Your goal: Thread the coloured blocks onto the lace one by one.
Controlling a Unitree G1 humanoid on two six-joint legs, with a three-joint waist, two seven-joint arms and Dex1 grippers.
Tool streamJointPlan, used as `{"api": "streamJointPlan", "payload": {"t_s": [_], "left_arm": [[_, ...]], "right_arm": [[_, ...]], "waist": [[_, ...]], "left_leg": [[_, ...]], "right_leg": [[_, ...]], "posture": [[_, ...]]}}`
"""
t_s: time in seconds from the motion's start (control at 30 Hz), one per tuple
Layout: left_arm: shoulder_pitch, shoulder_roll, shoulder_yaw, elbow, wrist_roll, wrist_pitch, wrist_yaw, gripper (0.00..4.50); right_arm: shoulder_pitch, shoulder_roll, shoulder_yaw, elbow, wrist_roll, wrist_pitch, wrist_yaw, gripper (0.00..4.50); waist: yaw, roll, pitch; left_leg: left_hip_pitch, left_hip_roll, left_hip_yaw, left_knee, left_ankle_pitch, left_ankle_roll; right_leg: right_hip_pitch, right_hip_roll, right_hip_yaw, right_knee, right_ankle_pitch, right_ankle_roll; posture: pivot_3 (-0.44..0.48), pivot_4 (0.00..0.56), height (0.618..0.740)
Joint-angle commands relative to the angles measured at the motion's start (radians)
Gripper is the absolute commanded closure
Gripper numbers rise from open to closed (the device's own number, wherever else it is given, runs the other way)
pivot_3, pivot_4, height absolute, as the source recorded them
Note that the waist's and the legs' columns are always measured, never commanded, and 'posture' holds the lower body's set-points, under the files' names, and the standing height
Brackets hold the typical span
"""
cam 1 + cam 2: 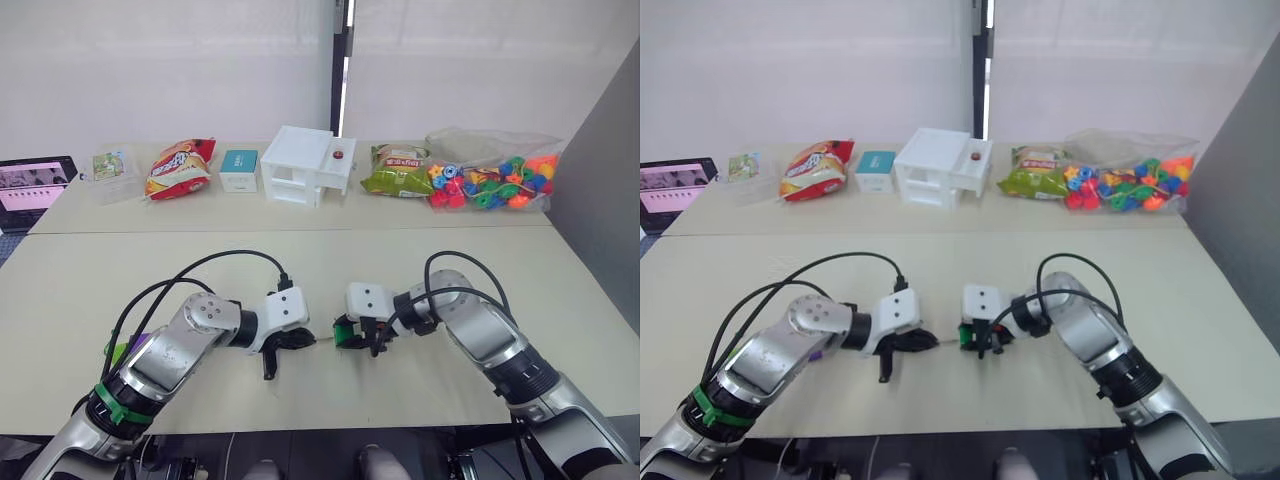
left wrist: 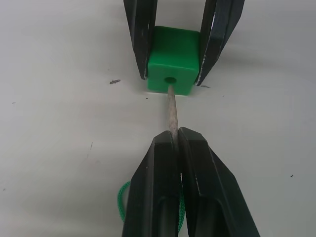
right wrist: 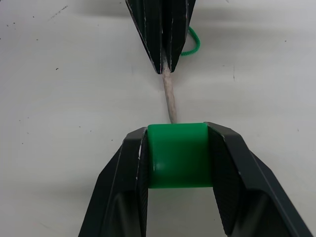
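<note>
Over the near table (image 1: 90, 270), the right gripper (image 3: 178, 148) clamps a green block (image 2: 173, 61) between its two fingers. Facing it, the left gripper (image 2: 176, 140) pinches the lace (image 2: 121, 200) by its stiff greyish tip (image 2: 171, 111), whose point sits at the block's hole.

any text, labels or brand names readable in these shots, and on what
None can be read for sure.
Red and yellow snack bag: printed lettering, too blurred to read.
Green snack bag: a label, too small to read.
Teal and white box: print too small.
Small clear packet: picture, no legible words.
Screen: content too blurred.
Green block: no marking.
</note>
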Motion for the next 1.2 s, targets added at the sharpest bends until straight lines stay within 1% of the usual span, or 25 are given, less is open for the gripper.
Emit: {"api": "streamJointPlan", "payload": {"t_s": [0.03, 0.57, 0.67, 0.87, 1.0, 1.07, 1.1, 1.17, 1.2], "left_arm": [[-0.014, -0.003, 0.021, -0.020, -0.002, -0.018, 0.003, 4.50], [-0.046, -0.059, -0.001, -0.012, -0.001, -0.014, 0.010, 4.50], [-0.049, -0.078, -0.016, 0.015, 0.009, -0.035, 0.007, 4.50], [-0.081, -0.148, -0.054, 0.102, 0.043, -0.106, 0.004, 4.50], [-0.092, -0.220, -0.099, 0.204, 0.076, -0.190, 0.003, 4.50], [-0.092, -0.236, -0.114, 0.250, 0.103, -0.242, -0.002, 4.50], [-0.090, -0.240, -0.110, 0.256, 0.102, -0.253, -0.010, 4.50], [-0.081, -0.246, -0.065, 0.237, 0.059, -0.233, -0.024, 4.50], [-0.074, -0.232, -0.048, 0.218, 0.037, -0.222, -0.048, 4.16]], "right_arm": [[0.016, -0.005, 0.018, -0.024, -0.004, 0.011, 0.002, 3.33], [0.022, -0.007, 0.021, -0.047, -0.003, 0.053, -0.013, 3.33], [0.023, -0.002, 0.021, -0.055, 0.001, 0.067, -0.019, 3.33], [0.035, 0.006, 0.018, -0.089, 0.014, 0.109, -0.037, 3.33], [0.049, 0.021, 0.010, -0.120, 0.027, 0.146, -0.059, 3.33], [0.055, 0.030, 0.008, -0.135, 0.030, 0.163, -0.069, 3.33], [0.058, 0.032, 0.008, -0.141, 0.029, 0.169, -0.072, 3.33], [0.064, 0.033, 0.008, -0.154, 0.031, 0.182, -0.078, 3.33], [0.066, 0.034, 0.007, -0.159, 0.031, 0.188, -0.082, 3.33]], "waist": [[0.000, 0.000, 0.000], [0.002, 0.000, 0.000], [0.002, 0.000, 0.000], [0.003, 0.000, 0.000], [0.007, 0.000, -0.001], [0.014, 0.000, -0.002], [0.017, -0.001, -0.003], [0.021, -0.001, -0.003], [0.021, -0.001, -0.003]], "left_leg": [[0.000, 0.000, 0.000, 0.000, 0.000, 0.000], [0.000, 0.000, 0.000, 0.000, 0.000, 0.000], [0.000, 0.000, 0.000, 0.000, 0.000, 0.000], [0.000, 0.000, 0.000, 0.001, 0.000, 0.000], [0.000, 0.000, 0.000, 0.001, 0.000, 0.000], [0.001, -0.001, 0.000, 0.001, 0.000, 0.000], [0.002, -0.001, 0.000, 0.002, 0.000, 0.000], [0.003, -0.001, 0.000, 0.002, 0.000, 0.000], [0.003, -0.001, 0.000, 0.002, 0.000, 0.000]], "right_leg": [[0.000, 0.000, 0.000, 0.000, 0.000, 0.000], [0.000, 0.000, 0.000, 0.000, 0.000, 0.000], [0.000, 0.000, 0.000, 0.000, 0.000, 0.000], [0.001, 0.000, 0.000, 0.000, 0.000, 0.000], [0.001, 0.000, 0.000, 0.000, 0.000, 0.000], [0.003, -0.001, 0.000, 0.000, 0.000, 0.000], [0.004, -0.001, 0.000, -0.001, 0.000, 0.000], [0.006, -0.001, 0.000, -0.003, 0.000, 0.000], [0.006, -0.001, 0.000, -0.003, 0.000, 0.000]], "posture": [[0.000, 0.150, 0.740], [0.000, 0.150, 0.740], [0.000, 0.150, 0.740], [0.000, 0.150, 0.740], [0.000, 0.150, 0.740], [0.000, 0.150, 0.740], [0.000, 0.150, 0.740], [0.000, 0.150, 0.740], [0.000, 0.150, 0.740]]}}
